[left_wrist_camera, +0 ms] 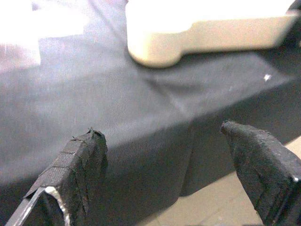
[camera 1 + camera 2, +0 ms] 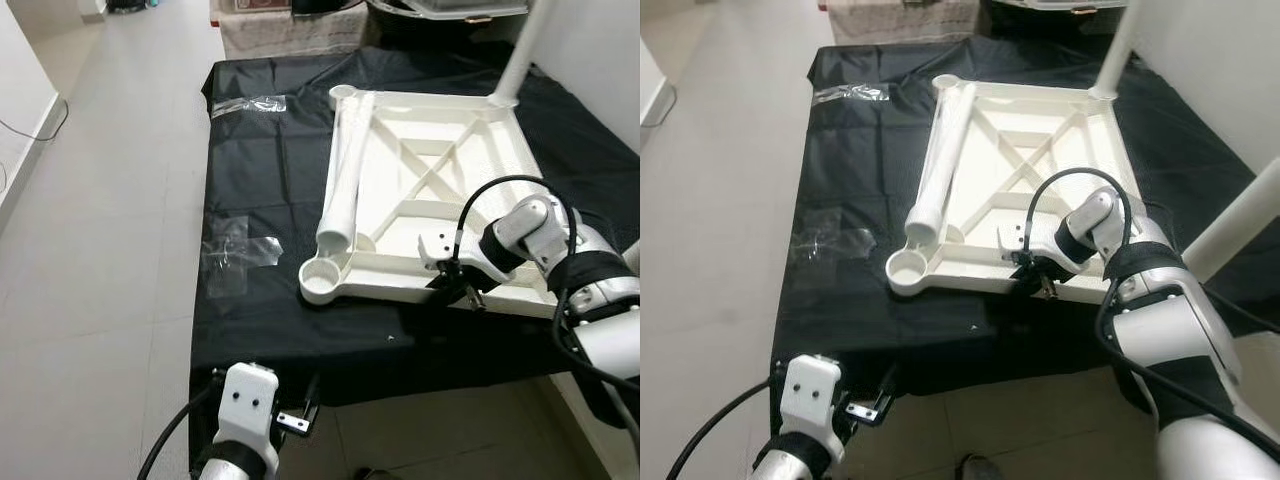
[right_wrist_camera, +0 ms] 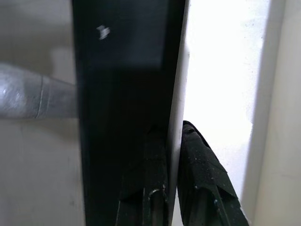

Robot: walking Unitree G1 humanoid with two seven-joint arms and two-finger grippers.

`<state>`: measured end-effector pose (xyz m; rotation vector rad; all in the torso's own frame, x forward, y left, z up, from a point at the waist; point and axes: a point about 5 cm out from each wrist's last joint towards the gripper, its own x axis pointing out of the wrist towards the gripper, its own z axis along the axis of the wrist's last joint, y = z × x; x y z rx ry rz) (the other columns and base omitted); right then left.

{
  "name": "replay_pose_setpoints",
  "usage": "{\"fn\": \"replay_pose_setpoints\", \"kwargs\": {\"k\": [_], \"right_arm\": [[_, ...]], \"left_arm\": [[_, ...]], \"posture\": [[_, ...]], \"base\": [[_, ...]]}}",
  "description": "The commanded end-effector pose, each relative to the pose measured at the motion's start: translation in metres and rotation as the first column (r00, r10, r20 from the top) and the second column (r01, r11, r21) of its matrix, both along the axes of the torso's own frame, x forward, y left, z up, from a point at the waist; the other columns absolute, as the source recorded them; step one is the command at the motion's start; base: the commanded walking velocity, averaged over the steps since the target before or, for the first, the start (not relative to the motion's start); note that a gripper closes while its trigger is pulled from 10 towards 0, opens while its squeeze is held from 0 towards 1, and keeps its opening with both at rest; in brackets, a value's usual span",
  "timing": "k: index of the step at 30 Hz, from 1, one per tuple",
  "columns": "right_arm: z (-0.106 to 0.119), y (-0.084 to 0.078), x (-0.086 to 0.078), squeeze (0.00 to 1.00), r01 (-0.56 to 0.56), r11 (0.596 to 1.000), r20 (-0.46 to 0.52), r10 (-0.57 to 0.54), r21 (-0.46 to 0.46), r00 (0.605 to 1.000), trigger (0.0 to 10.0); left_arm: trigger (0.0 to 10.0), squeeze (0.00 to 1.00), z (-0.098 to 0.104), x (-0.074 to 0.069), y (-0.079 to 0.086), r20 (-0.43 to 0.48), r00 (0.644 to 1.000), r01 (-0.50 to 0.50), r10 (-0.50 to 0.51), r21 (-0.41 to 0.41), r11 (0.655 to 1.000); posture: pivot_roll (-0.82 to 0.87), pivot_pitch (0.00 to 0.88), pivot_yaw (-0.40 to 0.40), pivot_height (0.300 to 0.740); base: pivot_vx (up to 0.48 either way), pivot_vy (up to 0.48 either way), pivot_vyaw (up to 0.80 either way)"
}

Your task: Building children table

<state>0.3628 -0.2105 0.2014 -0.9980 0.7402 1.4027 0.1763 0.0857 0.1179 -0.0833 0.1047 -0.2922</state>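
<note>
Two end effectors at an upside-down white tabletop (image 2: 430,190) on a black-covered surface (image 2: 260,180).

The right end effector (image 2: 458,287) is clamped on the tabletop's near rim. The left end effector (image 1: 164,169) hangs low by the surface's near edge, fingers apart. One loose leg (image 2: 345,175) lies on the tabletop's left side.

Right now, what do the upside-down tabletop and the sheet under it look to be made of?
Tabletop: probably moulded plastic, matte off-white, given its one-piece ribs and round leg sockets. Black sheet: looks like thin woven fabric; the left wrist view shows a fine weave and a soft drape over the edge.
</note>
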Motion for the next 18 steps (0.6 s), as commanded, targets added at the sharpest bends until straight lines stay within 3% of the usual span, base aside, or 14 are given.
{"fn": "replay_pose_setpoints", "kwargs": {"k": [1, 10, 17, 18], "right_arm": [[-0.021, 0.001, -0.012, 0.00, -0.128, 0.986, -0.149, 0.111, -0.110, 0.983, 0.0], [-0.010, -0.012, -0.013, 0.00, -0.227, 0.939, -0.104, 0.207, -0.258, 0.973, 0.0], [-0.009, -0.005, -0.008, 0.00, -0.214, 0.945, -0.031, 0.212, -0.247, 0.977, 0.0], [-0.010, -0.006, -0.007, 0.00, -0.212, 0.942, -0.017, 0.215, -0.261, 0.976, 3.8]], "left_arm": [[10.0, 0.00, -0.004, -0.001, -0.002, -0.019, 1.000, 0.001, -0.001, -0.014, 1.000], [10.0, 0.00, -0.004, 0.003, -0.001, -0.010, 1.000, -0.004, 0.004, -0.012, 1.000], [10.0, 0.00, -0.004, 0.004, 0.000, -0.007, 1.000, -0.004, 0.004, -0.010, 1.000], [10.0, 0.00, -0.004, 0.005, 0.000, -0.006, 1.000, -0.004, 0.004, -0.010, 1.000]], "posture": [[-0.05, 0.146, -0.016, 0.740], [-0.06, 0.142, -0.019, 0.740], [-0.06, 0.139, -0.020, 0.740], [-0.06, 0.139, -0.020, 0.740]], "base": [[0.000, 0.000, 0.00], [0.000, 0.000, 0.00], [0.000, 0.000, 0.00], [0.000, 0.000, 0.00]]}}
